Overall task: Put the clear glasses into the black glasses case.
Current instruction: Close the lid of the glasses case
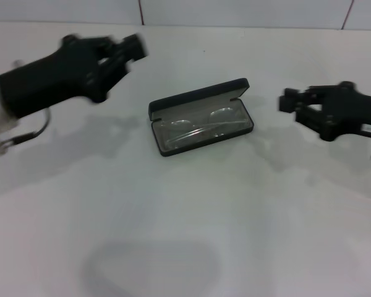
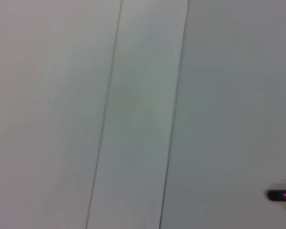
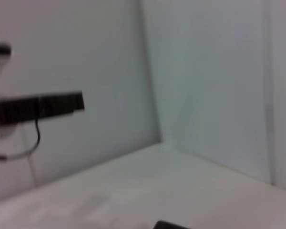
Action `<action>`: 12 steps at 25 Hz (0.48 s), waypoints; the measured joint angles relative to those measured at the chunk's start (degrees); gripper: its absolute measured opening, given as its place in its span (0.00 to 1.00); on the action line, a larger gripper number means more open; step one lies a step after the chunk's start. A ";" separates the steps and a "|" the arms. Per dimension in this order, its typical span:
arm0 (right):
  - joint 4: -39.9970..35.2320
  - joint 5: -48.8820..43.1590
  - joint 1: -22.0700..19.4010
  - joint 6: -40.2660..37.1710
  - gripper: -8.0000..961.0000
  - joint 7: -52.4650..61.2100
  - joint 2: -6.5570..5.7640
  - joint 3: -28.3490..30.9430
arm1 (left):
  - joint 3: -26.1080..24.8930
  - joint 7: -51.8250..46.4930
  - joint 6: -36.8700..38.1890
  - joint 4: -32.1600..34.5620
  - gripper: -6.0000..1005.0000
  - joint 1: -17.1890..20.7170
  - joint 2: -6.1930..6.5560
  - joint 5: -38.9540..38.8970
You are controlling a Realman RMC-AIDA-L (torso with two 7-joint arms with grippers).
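Note:
The black glasses case [image 1: 196,95] lies open in the middle of the white table, lid tipped back, grey lining showing. The clear glasses [image 1: 198,128] lie inside its lower half, lenses faintly visible. My left gripper [image 1: 135,48] hangs raised at the upper left, to the left of the case and well apart from it. My right gripper [image 1: 288,102] hovers to the right of the case, a short way off, pointing towards it. Neither holds anything that I can see. The left wrist view shows wall panels and a small dark device.
White table [image 1: 185,235] all around the case, with a white wall behind. In the right wrist view the left arm [image 3: 38,107] shows against the wall corner, and a dark edge [image 3: 171,224] sits at the bottom. A small dark device with a pink light [image 2: 282,194] shows in the left wrist view.

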 joint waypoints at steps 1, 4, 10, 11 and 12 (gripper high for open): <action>4.30 1.57 0.25 -3.55 0.17 -1.96 0.03 3.59 | 0.42 0.43 -1.40 -1.74 0.07 -1.77 0.00 0.03; 15.81 3.65 1.76 -14.52 0.17 -7.09 -0.06 14.07 | 1.33 2.00 -6.25 -7.00 0.07 -6.51 -0.03 -0.09; 23.83 3.55 1.32 -22.48 0.17 -13.49 -0.21 23.35 | 4.81 3.06 -20.05 -16.60 0.07 -14.41 -0.24 -0.34; 24.04 3.55 1.26 -22.40 0.17 -13.55 -0.19 23.30 | 5.98 3.00 -21.81 -17.57 0.07 -15.10 -0.25 -0.37; 24.32 3.55 1.18 -22.38 0.17 -13.58 -0.19 23.24 | 6.78 2.92 -23.09 -18.23 0.07 -15.55 -0.25 -0.41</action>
